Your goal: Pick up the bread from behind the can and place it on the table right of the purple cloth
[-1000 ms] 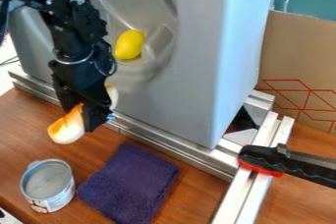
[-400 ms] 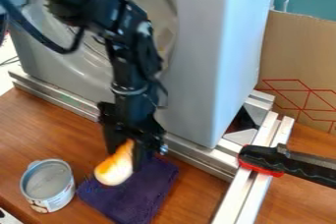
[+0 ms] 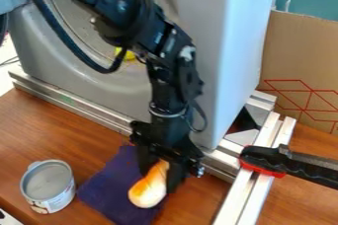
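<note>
The black gripper (image 3: 155,173) hangs over the dark purple cloth (image 3: 109,188), shut on an orange-and-white object (image 3: 148,192) that looks like a toy bread roll or croissant. One end of this object sticks out below the fingers, over the cloth's right part; whether it touches the cloth I cannot tell. To the left of the cloth an open metal can (image 3: 47,186) stands upright on the wooden table. Behind the arm, a yellow lemon (image 3: 125,54) lies in the grey machine's round recess, partly hidden by the arm and its cable.
The large grey machine (image 3: 240,31) rises behind the cloth, with metal rails (image 3: 259,180) along its base and toward the front right. A black and red clamp (image 3: 280,164) sits on the right rail. Farther right stands a cardboard box (image 3: 300,61).
The gripper has moved right and down with the orange-and-white object, from left of the cloth to over it. The arm now covers part of the lemon.
</note>
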Controlling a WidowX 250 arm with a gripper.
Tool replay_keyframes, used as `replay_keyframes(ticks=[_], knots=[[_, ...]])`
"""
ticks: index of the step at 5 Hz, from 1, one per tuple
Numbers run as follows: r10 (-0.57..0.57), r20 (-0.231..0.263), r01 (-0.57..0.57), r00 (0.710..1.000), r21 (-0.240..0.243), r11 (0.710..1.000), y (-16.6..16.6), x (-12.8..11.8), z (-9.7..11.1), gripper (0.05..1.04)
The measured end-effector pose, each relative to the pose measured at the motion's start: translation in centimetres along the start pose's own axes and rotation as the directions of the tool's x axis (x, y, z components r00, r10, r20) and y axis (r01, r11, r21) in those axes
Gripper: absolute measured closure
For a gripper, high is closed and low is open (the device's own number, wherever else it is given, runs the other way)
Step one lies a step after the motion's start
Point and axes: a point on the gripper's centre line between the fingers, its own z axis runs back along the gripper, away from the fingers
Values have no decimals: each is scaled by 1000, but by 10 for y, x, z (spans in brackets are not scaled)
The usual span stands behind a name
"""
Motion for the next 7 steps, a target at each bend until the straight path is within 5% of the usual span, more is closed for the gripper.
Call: replay_keyframes(ticks=[3, 7], knots=[[118, -49, -115, 992, 61, 992, 0, -24, -26, 407], [53, -37, -52, 998, 18, 998, -38, -36, -32, 407]])
